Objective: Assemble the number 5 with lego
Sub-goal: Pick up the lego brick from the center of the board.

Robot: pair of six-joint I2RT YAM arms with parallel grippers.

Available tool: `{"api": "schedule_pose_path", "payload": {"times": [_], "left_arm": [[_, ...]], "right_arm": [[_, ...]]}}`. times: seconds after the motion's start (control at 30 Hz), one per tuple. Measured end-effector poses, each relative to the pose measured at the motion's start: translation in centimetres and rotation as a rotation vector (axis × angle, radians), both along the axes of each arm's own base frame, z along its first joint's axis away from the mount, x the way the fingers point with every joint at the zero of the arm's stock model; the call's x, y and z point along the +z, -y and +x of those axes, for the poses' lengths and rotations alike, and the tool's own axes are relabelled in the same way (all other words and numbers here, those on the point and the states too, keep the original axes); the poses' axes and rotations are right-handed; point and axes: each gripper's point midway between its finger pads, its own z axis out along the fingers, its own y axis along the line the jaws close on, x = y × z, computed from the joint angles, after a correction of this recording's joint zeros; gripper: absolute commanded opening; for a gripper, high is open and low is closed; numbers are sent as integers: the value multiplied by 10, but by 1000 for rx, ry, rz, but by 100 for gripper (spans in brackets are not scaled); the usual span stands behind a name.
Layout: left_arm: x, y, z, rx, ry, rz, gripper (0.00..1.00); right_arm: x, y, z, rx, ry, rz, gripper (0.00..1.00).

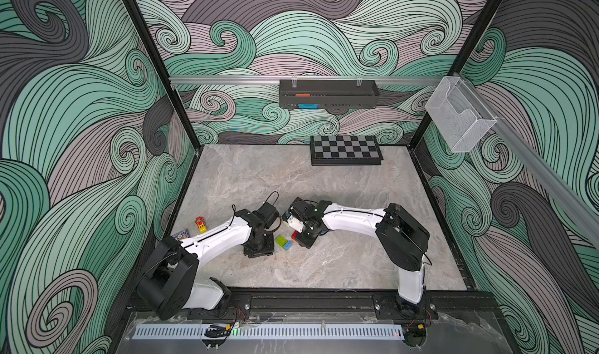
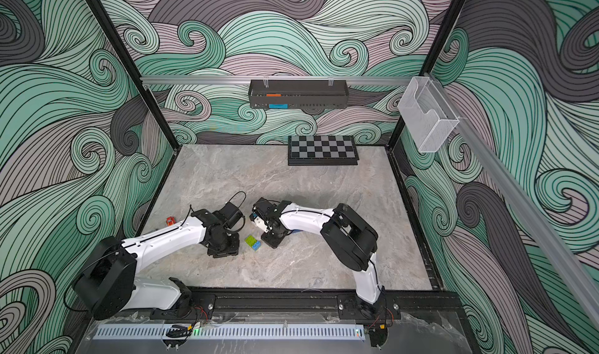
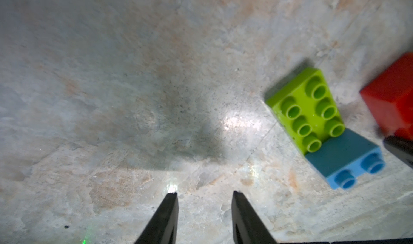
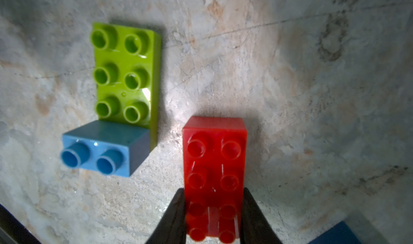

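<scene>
A lime green brick [image 4: 125,73] lies flat on the table with a small light blue brick [image 4: 100,146] stuck on one end. Both top views show this pair [image 1: 283,242] [image 2: 252,242] between the two arms. My right gripper [image 4: 213,190] is shut on the long sides of a red brick [image 4: 214,160], right beside the pair. In the left wrist view the green brick [image 3: 306,108], blue brick [image 3: 348,162] and red brick [image 3: 391,95] sit off to one side. My left gripper [image 3: 204,193] stands open over bare table, holding nothing. A dark blue corner [image 4: 335,234] shows under the right arm.
A red-and-yellow toy car [image 1: 201,224] and a patterned card box [image 1: 181,235] lie by the left arm. A folded chessboard [image 1: 345,149] lies flat by the back wall. A dark tray [image 1: 327,93] hangs on the rail above it.
</scene>
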Motion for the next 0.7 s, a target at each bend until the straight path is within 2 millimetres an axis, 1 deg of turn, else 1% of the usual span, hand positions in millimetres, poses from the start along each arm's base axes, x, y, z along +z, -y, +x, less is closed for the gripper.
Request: {"api": "schedule_pose_path", "payload": {"times": [0.13, 0.2, 0.27, 0.33, 0.43, 0.57, 0.7], "left_arm": [[-3, 3, 1, -1, -10, -9, 42], [-6, 5, 1, -1, -18, -11, 41], [-10, 6, 0, -2, -33, -9, 40], [-16, 7, 0, -2, -50, -5, 40], [-17, 8, 0, -3, -55, -8, 41], [-12, 9, 1, -1, -34, -25, 41], [6, 9, 3, 7, 27, -69, 41]], "right_arm": [[1, 0, 0, -12, -2, 3, 30], [5, 1, 0, -26, -3, 13, 30], [13, 2, -2, -42, -5, 30, 29], [26, 0, -4, -63, -3, 64, 29], [44, -4, -6, -95, -2, 115, 29], [55, -11, -12, -128, -17, 138, 28], [63, -22, -21, -149, -39, 151, 26]]}}
